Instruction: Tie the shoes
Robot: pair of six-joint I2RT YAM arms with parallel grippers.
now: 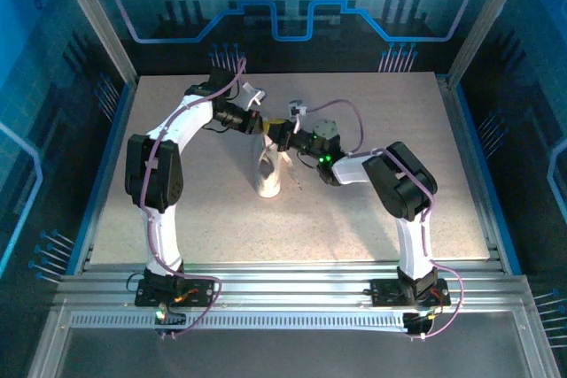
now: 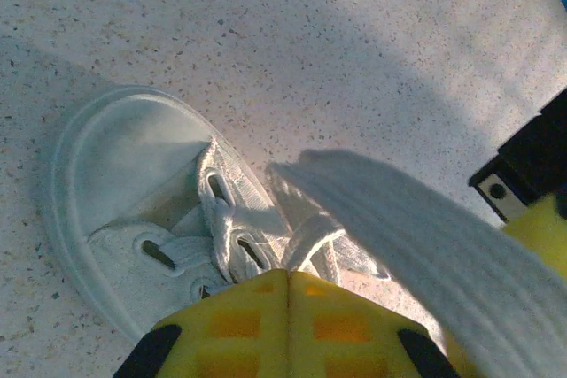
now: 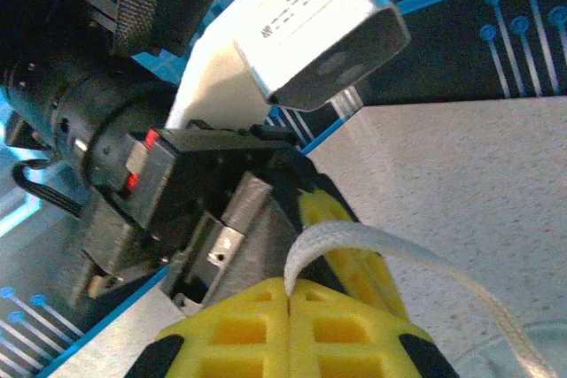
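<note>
While the sneaker [image 1: 268, 176] rests sole-down on the speckled table [image 1: 381, 210], both arms reach in over its laced end, and their grippers meet just above it.

Left wrist view: the toe cap and eyelets of the sneaker [image 2: 124, 183] lie directly below the left gripper [image 2: 288, 285]. The yellow fingers of this gripper are pressed together with no gap between them. Loops of lace run from the eyelets under the fingertips, but whether any strand is pinched there cannot be told. A broad, blurred white band of lace [image 2: 399, 227] rises from the tongue of the sneaker and crosses the frame toward the lower right, where part of the other gripper's black and yellow body shows beside it.

Right wrist view: the right gripper [image 3: 289, 294] is fully closed, and a strand of lace [image 3: 354, 241] is clamped in the seam between its yellow fingers. The strand arches up out of the fingertips and falls away to the lower right. The black housing of the left gripper sits just beyond these fingertips, almost touching them.
</note>
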